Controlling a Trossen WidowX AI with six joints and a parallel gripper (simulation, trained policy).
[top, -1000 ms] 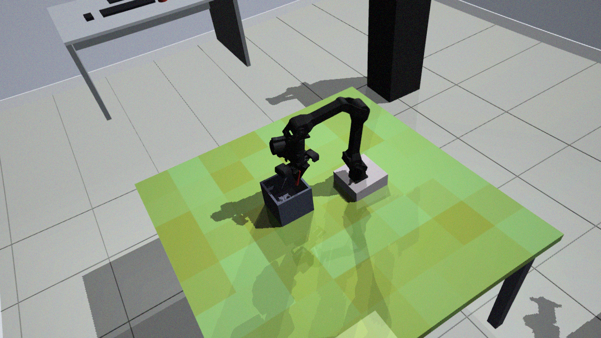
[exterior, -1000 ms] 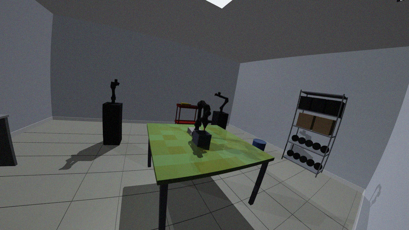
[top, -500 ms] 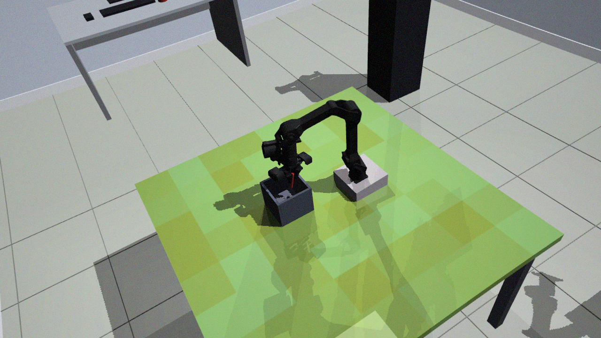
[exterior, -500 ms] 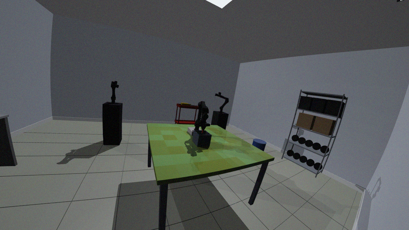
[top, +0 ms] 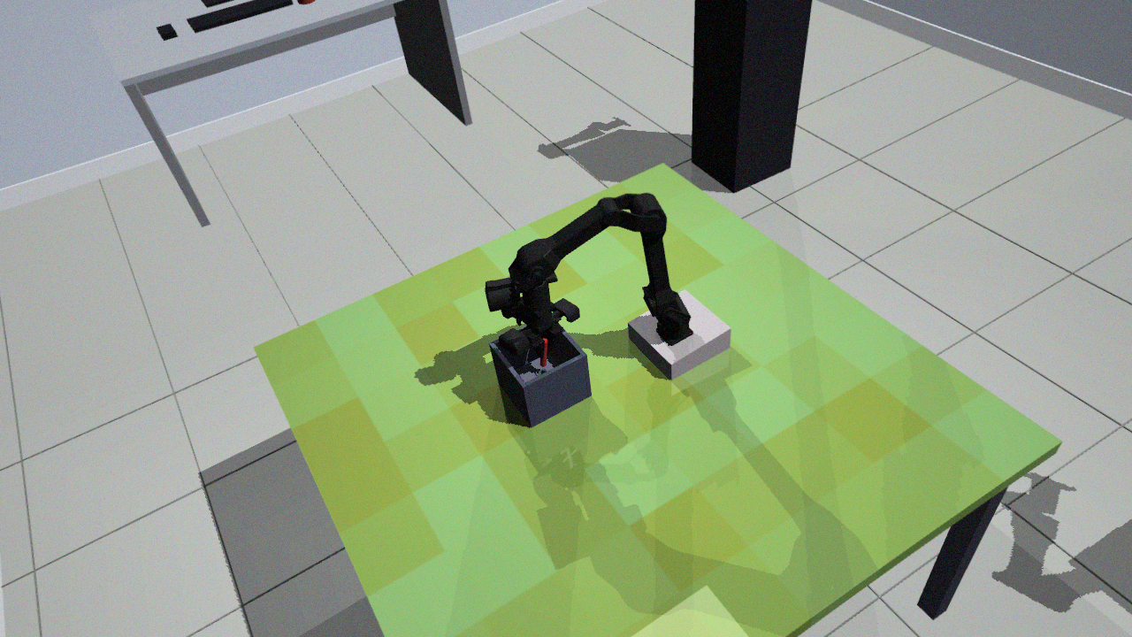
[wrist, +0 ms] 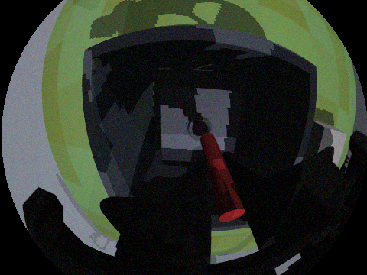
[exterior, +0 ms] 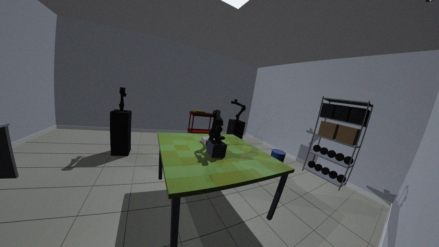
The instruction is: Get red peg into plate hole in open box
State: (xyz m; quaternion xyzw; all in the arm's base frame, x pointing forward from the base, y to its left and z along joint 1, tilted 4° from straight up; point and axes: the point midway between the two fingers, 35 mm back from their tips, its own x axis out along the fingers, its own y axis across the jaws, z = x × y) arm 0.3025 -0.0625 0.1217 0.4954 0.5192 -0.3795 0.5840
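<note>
The tool [top: 543,341] [wrist: 214,160] was closed on the red peg [top: 545,353] [wrist: 222,177], its fingers pinching the shaft from either side. The one arm carried it, so no other hand was nearer. From the fingers the peg's long axis ran down into the open box, looking close to upright in the top view; in the wrist view it ran slantwise, with its far end toward the hole.

That far end was the relation to settle. In the wrist view it showed just beside the dark round hole [wrist: 199,127], overlapping the hole's pale ring on the side toward the tool. Whether it touched the plate [wrist: 214,105] or hung above it could not be told, but the peg was not in the hole.

The next move, as I judged it, called for a small sideways shift to bring the tip over the opening, with the shaft kept in line, before any push down. Pressed early, the tip might catch on the ring and tilt the peg in the grip.

Around all this stood the walls of the dark box [top: 558,394] [exterior: 217,150] [wrist: 313,95], on the green worktop [top: 443,507] [exterior: 221,175] [wrist: 69,126].

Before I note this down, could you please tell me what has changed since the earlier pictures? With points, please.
The gripper [top: 544,339] [wrist: 214,160] has brought the red peg [top: 544,352] [wrist: 222,177] lower, down into the box [top: 558,392] [exterior: 217,150], still held. The box and the white block [top: 696,352] under the arm stayed put.
</note>
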